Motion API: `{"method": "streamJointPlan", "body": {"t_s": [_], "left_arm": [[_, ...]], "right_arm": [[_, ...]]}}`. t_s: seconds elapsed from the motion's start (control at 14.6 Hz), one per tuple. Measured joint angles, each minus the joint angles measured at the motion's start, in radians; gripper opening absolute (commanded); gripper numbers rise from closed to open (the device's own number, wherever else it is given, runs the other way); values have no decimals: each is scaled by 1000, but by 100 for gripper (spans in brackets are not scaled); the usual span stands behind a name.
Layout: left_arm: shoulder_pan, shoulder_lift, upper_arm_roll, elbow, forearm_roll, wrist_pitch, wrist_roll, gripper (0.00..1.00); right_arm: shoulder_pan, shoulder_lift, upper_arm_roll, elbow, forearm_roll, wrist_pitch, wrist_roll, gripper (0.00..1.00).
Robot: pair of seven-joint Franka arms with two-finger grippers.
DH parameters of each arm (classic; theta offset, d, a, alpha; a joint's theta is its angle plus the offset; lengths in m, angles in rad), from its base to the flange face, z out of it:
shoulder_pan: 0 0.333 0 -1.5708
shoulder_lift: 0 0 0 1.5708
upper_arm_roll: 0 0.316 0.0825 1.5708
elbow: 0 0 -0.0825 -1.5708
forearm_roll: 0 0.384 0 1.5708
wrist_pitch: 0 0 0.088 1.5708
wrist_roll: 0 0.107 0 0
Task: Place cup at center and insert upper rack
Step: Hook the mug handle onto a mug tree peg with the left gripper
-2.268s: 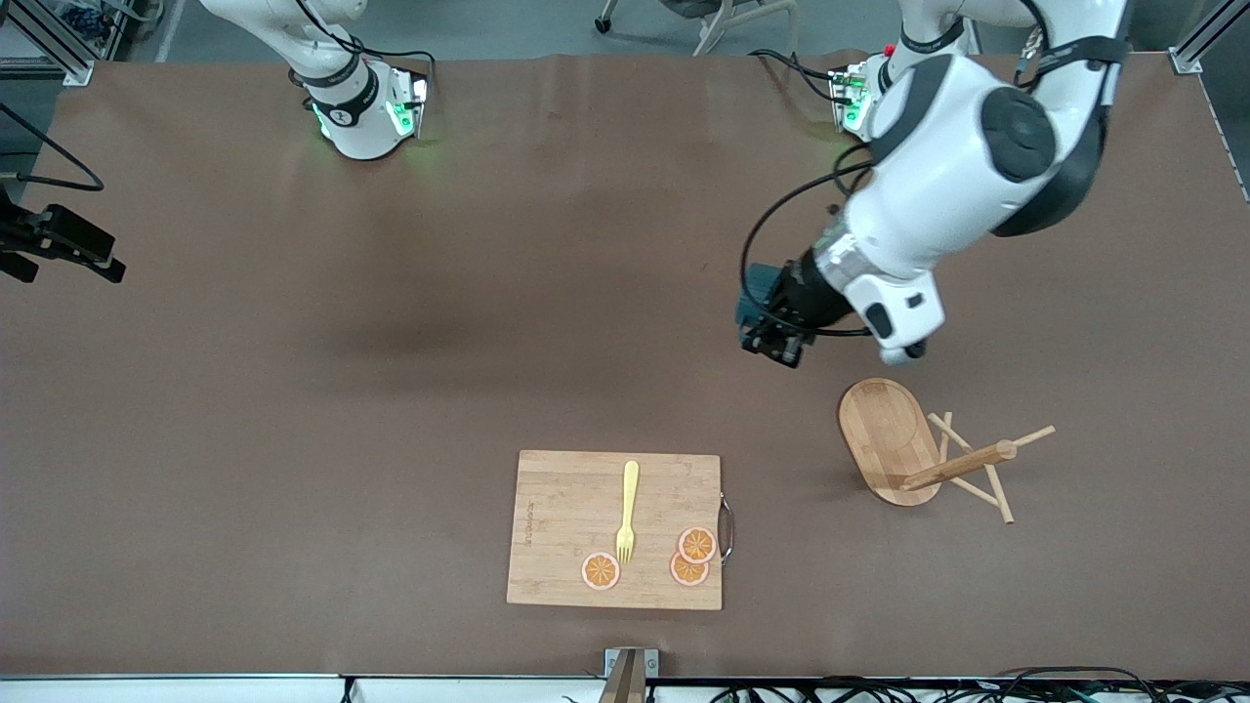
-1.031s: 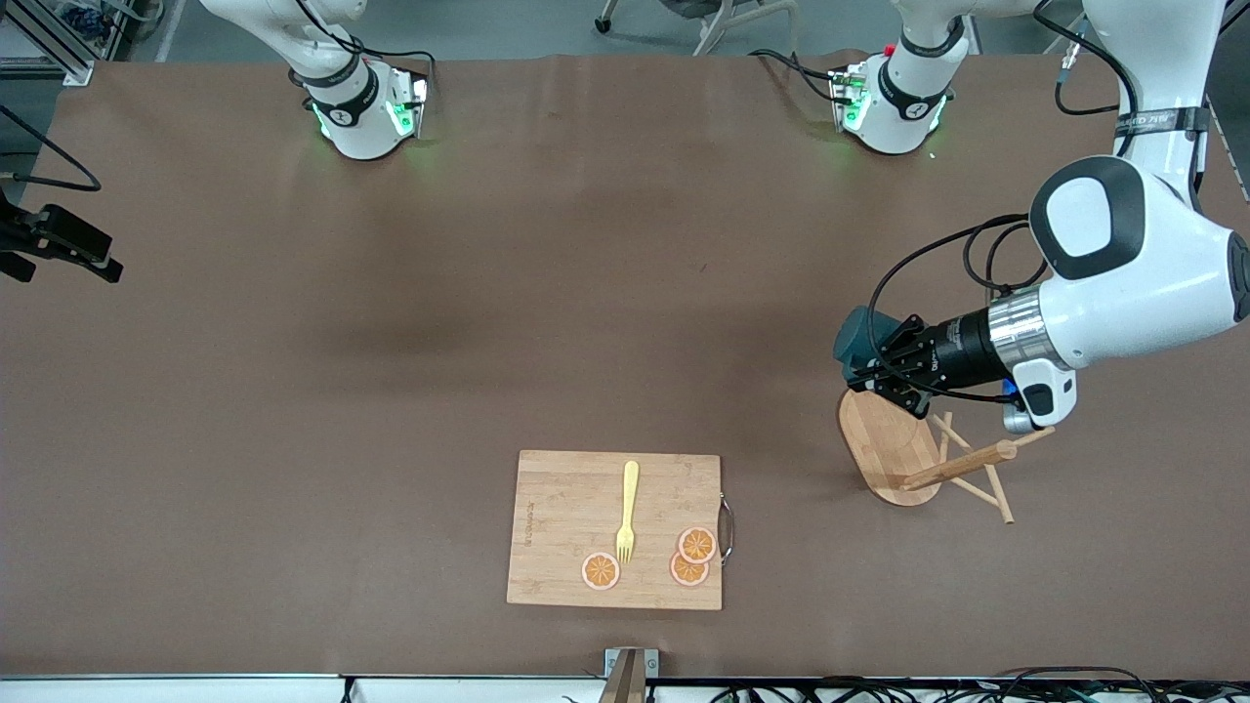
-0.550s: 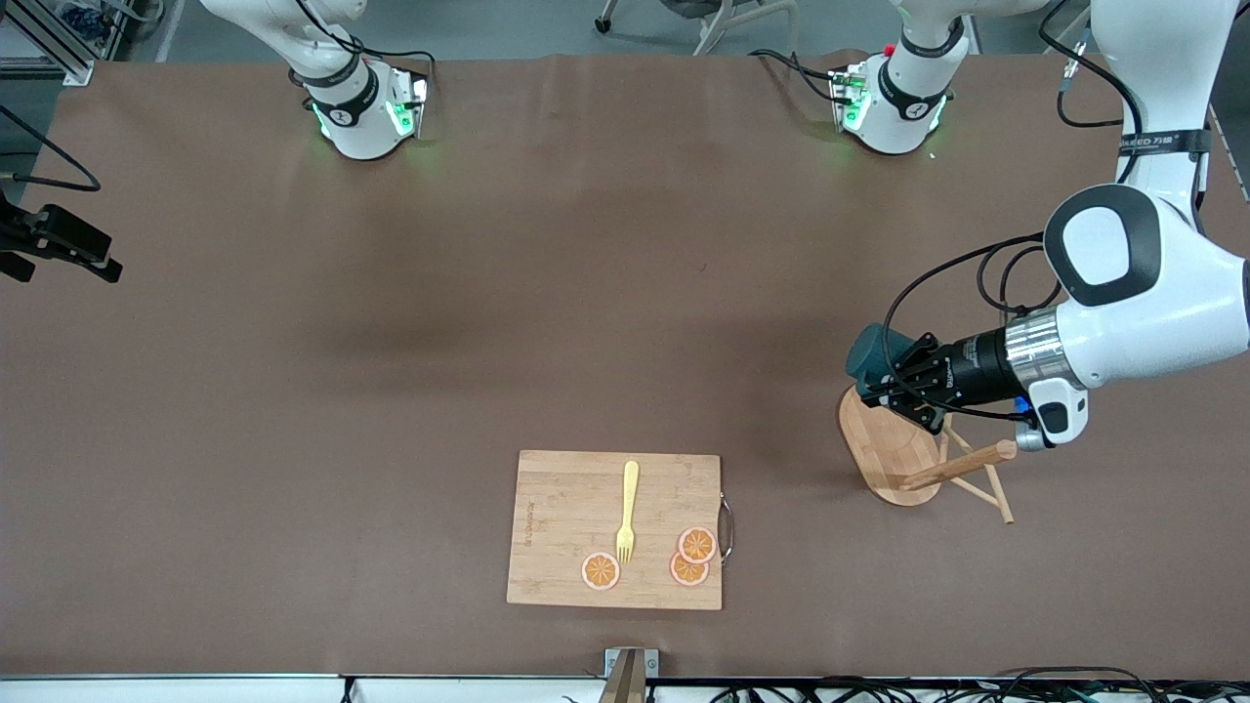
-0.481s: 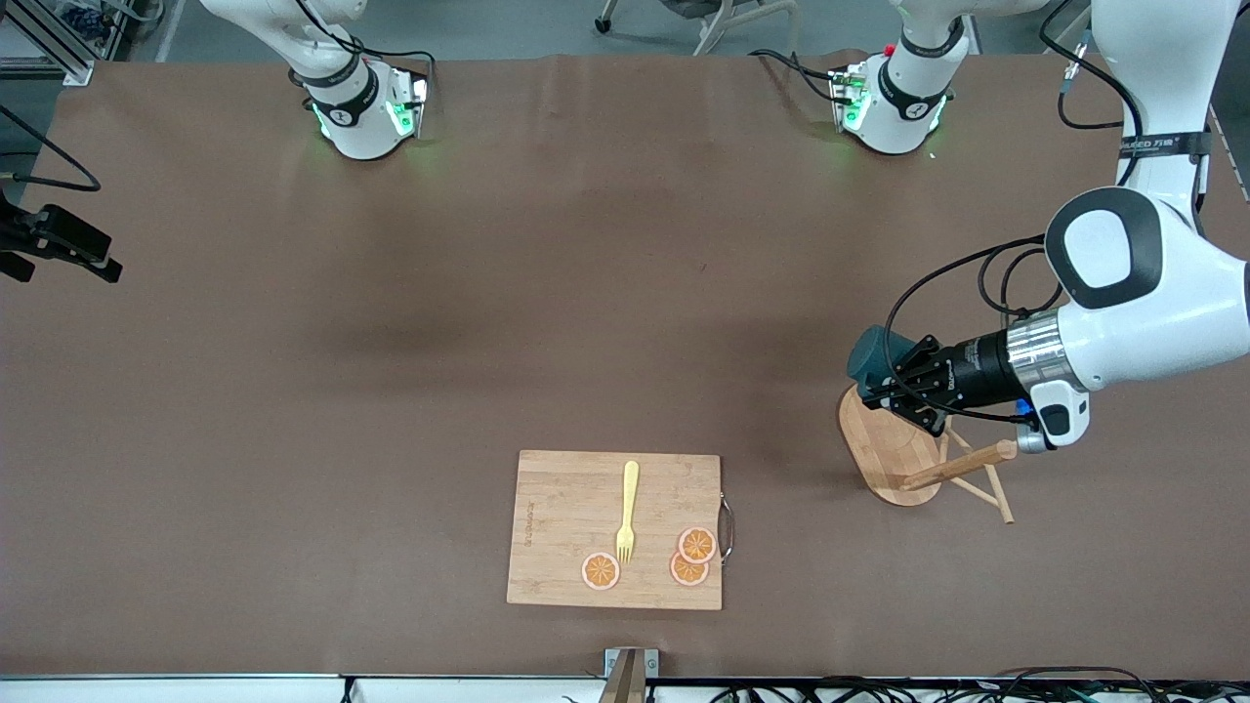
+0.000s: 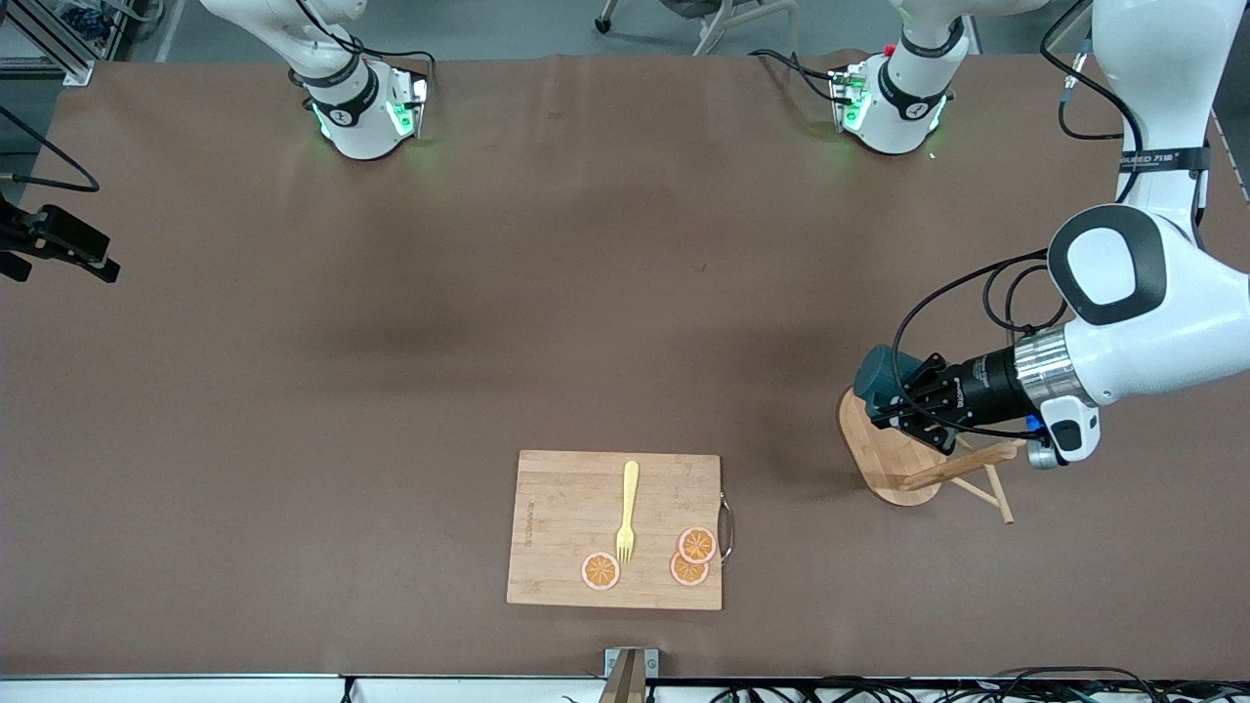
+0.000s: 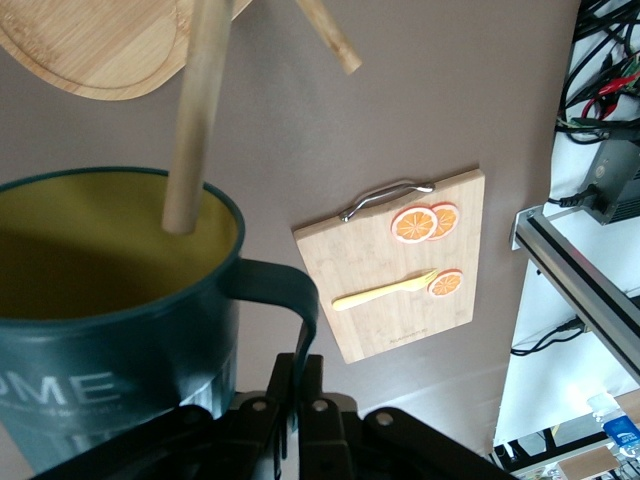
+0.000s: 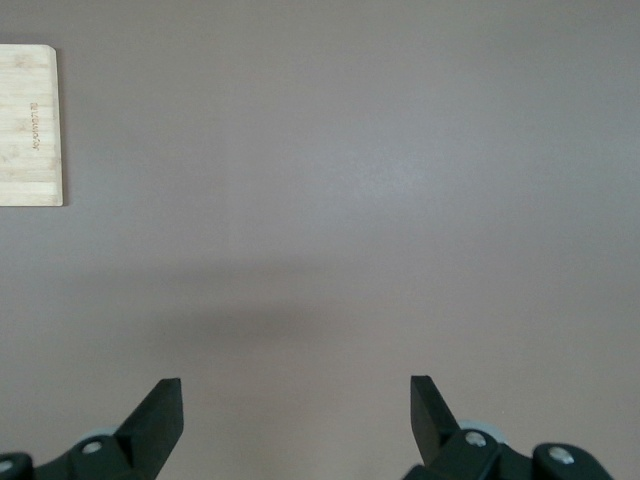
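We record the left gripper (image 5: pixel 903 398) over the oval base of the upper rack (image 5: pixel 889 444), its fingers clamped on the cup (image 5: pixel 876 371), a dark teal mug with mustard-yellow inside, carried clear of the bench (image 5: pixel 391 391) toward the left arm's end. In the left wrist view we note the cup (image 6: pixel 120 330) with its handle next to the fingers (image 6: pixel 300 385), and a dowel of the rack (image 6: pixel 200 110) crossing in front of its rim; whether it touches the cup we cannot tell. The rack stands upright. Nearer the front camera we list a cutting board (image 5: pixel 566 527) bearing a yellow fork (image 5: pixel 627 513) and three orange slices (image 5: pixel 697 544). The right gripper (image 7: pixel 295 410) waits with fingers wide apart, holding nothing.
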Motion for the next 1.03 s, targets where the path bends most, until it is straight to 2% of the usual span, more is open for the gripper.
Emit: {"method": "streamJointPlan", "body": {"t_s": [0.34, 1.03], "left_arm": [[2, 20, 0, 31, -5, 4, 2, 1], [46, 41, 3, 35, -5, 33, 35, 3]], "right_arm": [[0, 0, 0, 0, -4, 0, 0, 100], [0, 0, 0, 0, -4, 0, 0, 100]]}}
